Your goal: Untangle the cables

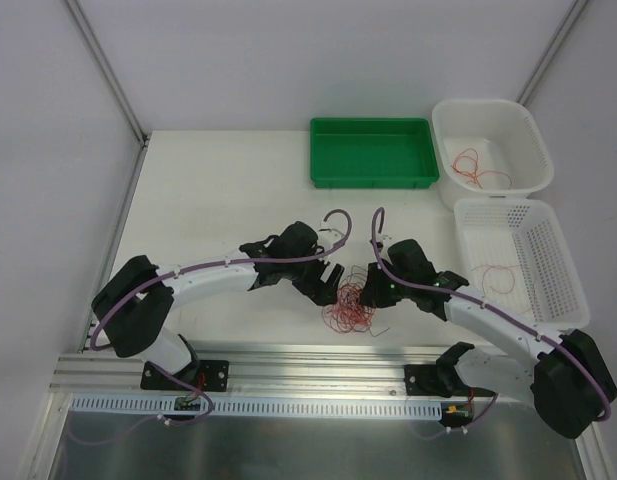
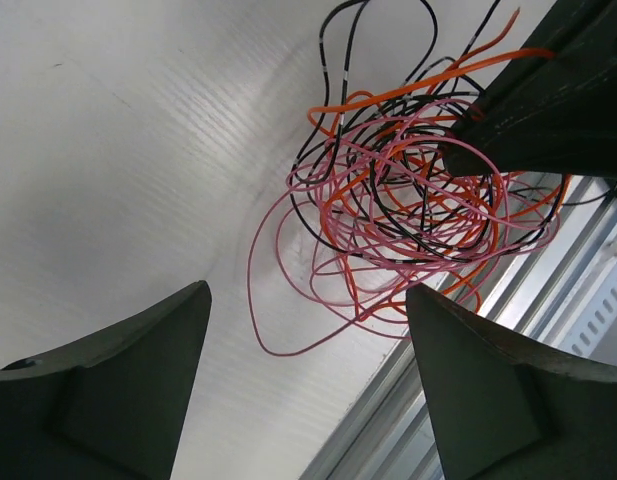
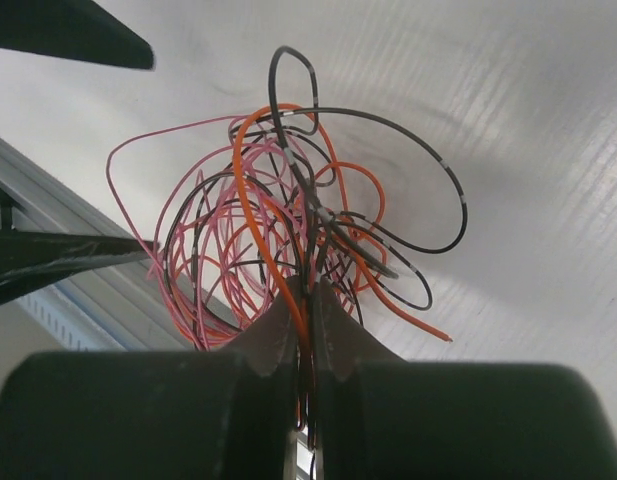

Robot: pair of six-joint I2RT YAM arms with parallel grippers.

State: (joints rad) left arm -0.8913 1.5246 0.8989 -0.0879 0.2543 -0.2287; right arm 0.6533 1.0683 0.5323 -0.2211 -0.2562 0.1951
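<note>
cables [image 1: 353, 305] are seen as one loose, roundish tangle of orange, pink and black strands, lying on the white table [image 1: 218, 200] on the arm-base side of the green tray [image 1: 373, 150], roughly in line with the tray's middle and well apart from it. no single long axis can be made out for the bundle; the loops curl in every direction. in the right wrist view the cables [image 3: 278, 240] are drawn together into a narrow neck at the jaws and fan outward from there, with one free orange end pointing down to the right and two wide black loops reaching up and to the right.

the right gripper [image 3: 306, 300] is closed tightly, and several orange and black strands are pinched between its fingers. in the top view the right gripper [image 1: 371, 290] is placed on the tangle's right edge.

the left gripper [image 2: 308, 300] is held wide apart with nothing between its fingers; the cables [image 2: 408, 200] lie beyond the fingertips, untouched by them. in the top view the left gripper [image 1: 328, 278] is just beside the tangle.

to the right of the green tray a white tub [image 1: 491, 140] is set, and red loops [image 1: 473, 165] lie inside it. a white perforated basket [image 1: 518, 260] stands nearer than the tub, also to the tray's right.
</note>
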